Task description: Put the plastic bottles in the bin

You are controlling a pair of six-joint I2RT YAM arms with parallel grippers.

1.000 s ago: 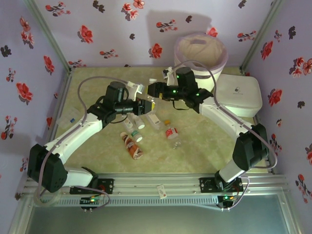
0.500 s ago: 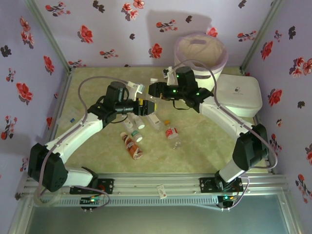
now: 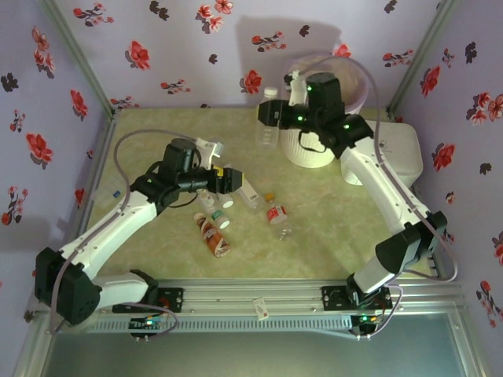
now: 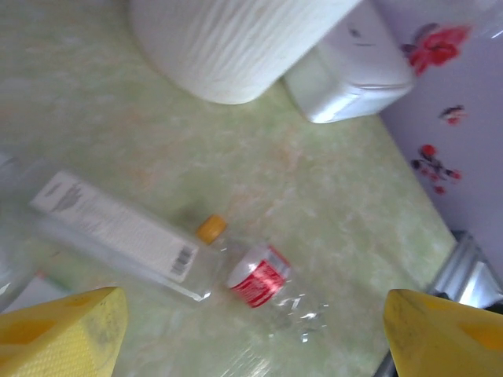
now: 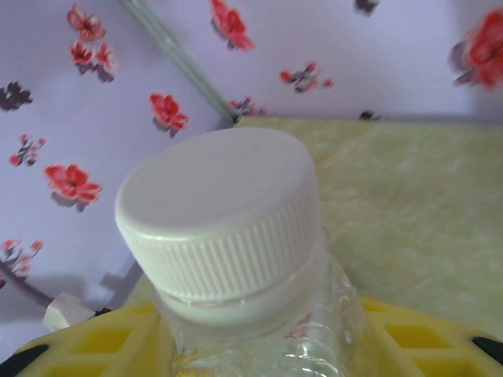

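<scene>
Right fingers (image 3: 267,115): closed around a clear white-cap bottle (image 5: 228,212), just under its cap.
Held bottle: up in the air at the upper middle of the top view, just beside the bin (image 3: 310,153) on the bin's left. It is not over the opening.
Left fingers (image 3: 228,177): spread wide with nothing between them. They hang well above the loose bottles in the middle of the top view.
Under the left fingers: a long clear bottle (image 4: 118,228) with a white label lies flat. An orange-cap bottle (image 4: 255,275) with a red label lies right next to it.
Other bottles: a brown bottle (image 3: 214,238) and a couple of small ones lie close together on the surface (image 3: 338,228), well apart from the bin.
Bin: stands at the upper right of the top view, with a flat white box (image 3: 405,145) just beside it. I cannot tell what is inside the bin.
Done: one bottle is picked up and almost at the bin.
Left to do: drop that bottle in, then pick up about five more, one by one.
</scene>
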